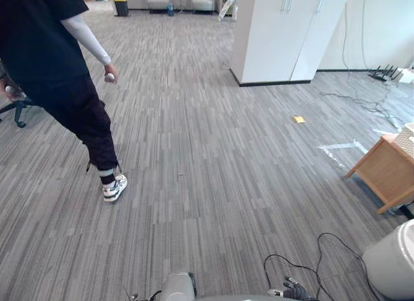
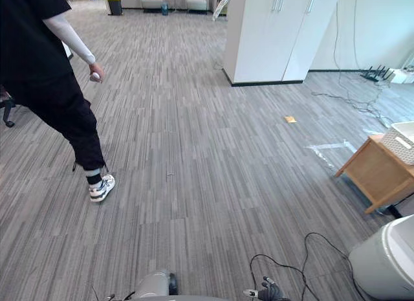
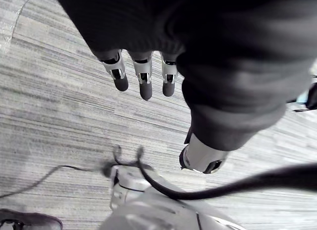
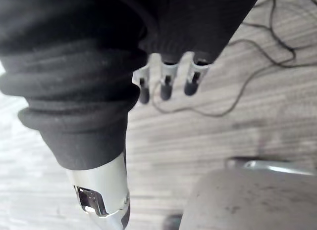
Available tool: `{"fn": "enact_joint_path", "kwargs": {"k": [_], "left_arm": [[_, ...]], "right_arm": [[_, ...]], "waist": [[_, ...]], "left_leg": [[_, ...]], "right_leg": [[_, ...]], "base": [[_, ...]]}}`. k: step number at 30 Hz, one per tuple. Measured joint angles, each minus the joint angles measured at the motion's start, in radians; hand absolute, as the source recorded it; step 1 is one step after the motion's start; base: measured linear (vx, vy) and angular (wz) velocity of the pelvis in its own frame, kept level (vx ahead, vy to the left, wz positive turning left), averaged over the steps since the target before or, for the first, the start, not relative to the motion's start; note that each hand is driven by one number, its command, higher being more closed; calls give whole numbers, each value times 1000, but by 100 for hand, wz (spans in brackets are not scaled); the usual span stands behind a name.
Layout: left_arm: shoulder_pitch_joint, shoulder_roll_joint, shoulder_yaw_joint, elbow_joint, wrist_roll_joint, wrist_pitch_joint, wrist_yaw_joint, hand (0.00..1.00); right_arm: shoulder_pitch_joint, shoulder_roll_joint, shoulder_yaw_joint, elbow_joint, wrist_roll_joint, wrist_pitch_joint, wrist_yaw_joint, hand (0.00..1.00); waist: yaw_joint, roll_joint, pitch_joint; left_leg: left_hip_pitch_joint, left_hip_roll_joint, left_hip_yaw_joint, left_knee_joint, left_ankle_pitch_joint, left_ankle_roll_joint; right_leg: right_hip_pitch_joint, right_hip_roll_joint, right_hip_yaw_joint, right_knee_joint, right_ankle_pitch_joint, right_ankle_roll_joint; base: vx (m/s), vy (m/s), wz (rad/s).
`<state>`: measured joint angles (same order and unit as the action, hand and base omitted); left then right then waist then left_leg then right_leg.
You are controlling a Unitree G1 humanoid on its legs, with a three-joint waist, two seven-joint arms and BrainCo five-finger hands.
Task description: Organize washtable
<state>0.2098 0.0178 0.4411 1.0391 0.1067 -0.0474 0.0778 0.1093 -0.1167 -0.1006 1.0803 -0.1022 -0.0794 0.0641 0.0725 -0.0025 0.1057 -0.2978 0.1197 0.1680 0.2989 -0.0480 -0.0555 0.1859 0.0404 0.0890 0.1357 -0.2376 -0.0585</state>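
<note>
A low wooden table (image 1: 385, 168) stands at the right edge of the carpet, with a white woven basket (image 2: 402, 140) on top of it. My left hand (image 3: 144, 79) hangs above the grey carpet, fingers straight and thumb (image 3: 200, 158) apart, with nothing in it. My right hand (image 4: 167, 84) also hangs over the carpet with straight fingers and holds nothing. Both hands are well away from the table.
A person (image 1: 58, 74) in black clothes and white sneakers stands at the left, with a small white thing in one hand. A white cabinet (image 1: 284, 35) rises at the back. A white round bin (image 1: 394, 262) sits at the lower right. A yellow slip (image 1: 299, 119) lies on the floor.
</note>
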Motion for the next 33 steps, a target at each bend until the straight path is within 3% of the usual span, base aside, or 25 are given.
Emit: {"fn": "enact_joint_path", "kwargs": {"k": [1,3,4,5,6,7,8,9,11,12,13,14,16,19,21,22,23,24,25,27,28,29,31,32,33], "left_arm": [[16,3,2,16,1,0,1,0],[38,10,3,49,3,5,0,0],[43,12,3,59,3,8,0,0],[46,9,2,61,3,8,-1,0],[46,11,0,63,3,7,-3,0],[46,15,-1,65,3,8,-5,0],[46,28,-20,71,3,9,-7,0],[45,39,-49,71,3,15,-10,0],[45,46,-70,71,4,17,-11,0],[41,60,-90,72,5,22,-12,0],[-35,64,-75,70,16,21,-11,0],[-36,63,-71,70,17,15,-12,0],[-37,46,-34,70,19,15,-11,0],[-32,40,-3,66,25,14,-11,0],[-16,15,70,47,32,14,-13,0],[-14,9,93,44,32,15,-12,0],[-10,-20,130,39,31,16,-12,0],[-3,-26,146,28,30,16,-14,0],[-2,-22,153,27,29,16,-14,0],[11,-11,157,24,21,20,-12,0],[13,-8,152,24,21,20,-12,0],[11,-7,149,24,21,21,-13,0],[4,12,91,13,18,17,-10,0],[1,23,46,12,18,14,-10,0],[-5,17,13,13,16,13,-10,0]], "right_arm": [[-5,-1,16,0,-13,-2,-1,0],[-2,10,20,13,-22,-6,2,0],[9,10,16,16,-25,-10,5,0],[19,9,-1,17,-25,-16,5,0],[20,8,-26,27,-23,-20,5,0],[22,12,-39,34,-21,-23,4,0],[43,21,-63,34,-15,-25,4,0],[68,27,-82,33,5,-26,4,0],[77,27,-93,30,20,-29,5,0],[78,28,-101,29,24,-29,5,0],[78,34,-125,34,22,-27,7,0],[77,43,-133,34,22,-23,6,0],[77,52,-135,34,22,-21,4,0],[97,57,-145,37,21,-14,5,0],[128,73,-187,36,22,7,6,0],[142,74,-188,29,24,10,7,0],[157,41,-187,11,24,13,19,0],[153,31,-173,-2,24,16,22,0],[147,35,-173,0,26,17,21,0],[119,46,-173,23,35,17,20,0],[95,55,-171,29,40,18,20,0],[82,56,-167,37,44,18,20,0],[40,55,-141,53,53,16,21,0],[32,52,-132,48,54,11,21,0],[37,34,-128,33,55,8,21,0]], "waist": [[5,-14,-18],[-3,-40,-37],[-1,-37,-54],[-3,-31,-68],[-3,-34,-67],[-4,-38,-66],[-7,-40,-63],[-12,-42,-63],[-28,-43,-64],[-39,-39,-61],[-72,-33,-56],[-87,-29,-58],[-90,-34,-53],[-98,-28,-53],[-98,-35,-53],[-101,-23,-53],[-97,14,-64],[-81,30,-60],[-73,22,-54],[-53,-11,-34],[-50,-28,-25],[-54,-33,-18],[-47,-58,17],[-35,-63,7],[-29,-31,1]], "left_leg": [[-12,-38,0,3,46,40],[-17,-86,30,42,9,103],[-11,-116,42,51,-21,140],[14,-143,47,47,-48,157],[49,-165,54,40,-71,168],[79,-183,56,32,-84,176],[145,-216,56,13,-112,186],[225,-242,50,-14,-139,189],[294,-257,40,-50,-149,199],[362,-263,27,-96,-151,196],[520,-247,-21,-202,-181,175],[561,-240,-36,-242,-189,174],[601,-240,-44,-250,-207,145],[629,-223,-104,-225,-240,88],[567,-222,-106,49,-251,68],[527,-212,-92,167,-248,66],[429,-164,-62,422,-194,59],[340,-91,-11,630,-165,73],[309,-54,13,697,-165,73],[212,81,54,868,-178,94],[168,96,43,889,-191,102],[138,97,25,884,-197,99],[62,84,24,701,-243,32],[27,65,33,468,-236,22],[24,53,-3,232,-194,-12]], "right_leg": [[-1,-27,24,-4,-28,8],[-3,-82,32,34,-51,26],[-38,-100,66,120,-53,33],[-80,-110,104,252,-52,66],[-120,-113,136,402,-36,146],[-146,-111,161,511,-11,197],[-198,-89,209,722,82,282],[-248,-78,202,922,165,295],[-304,-109,106,1020,148,215],[-347,-135,14,1044,87,135],[-472,-51,-125,637,-36,100],[-473,-5,-145,404,23,87],[-493,23,-175,286,106,42],[-491,74,-224,171,159,-11],[-422,91,-277,161,203,-91],[-399,98,-271,150,214,-105],[-359,119,-268,133,190,-97],[-315,132,-238,120,166,-92],[-289,133,-223,113,154,-91],[-160,124,-149,52,143,-91],[-116,101,-126,28,122,-68],[-92,88,-115,19,114,-57],[-2,21,-82,7,85,-27],[9,-25,-76,15,35,21],[20,-30,-72,33,-4,52]], "base": [[377,288,-28],[454,313,-11],[615,416,3],[603,412,6],[372,274,8],[403,280,4],[467,292,8],[434,265,7],[303,173,6],[796,348,45],[812,317,62],[816,303,57],[502,115,16],[537,48,38],[622,-38,60],[568,-40,40],[736,62,7],[642,106,-13],[754,71,-50],[534,21,-57],[383,71,-39],[348,132,-35],[458,318,-51],[440,409,-52],[388,389,-35]]}}
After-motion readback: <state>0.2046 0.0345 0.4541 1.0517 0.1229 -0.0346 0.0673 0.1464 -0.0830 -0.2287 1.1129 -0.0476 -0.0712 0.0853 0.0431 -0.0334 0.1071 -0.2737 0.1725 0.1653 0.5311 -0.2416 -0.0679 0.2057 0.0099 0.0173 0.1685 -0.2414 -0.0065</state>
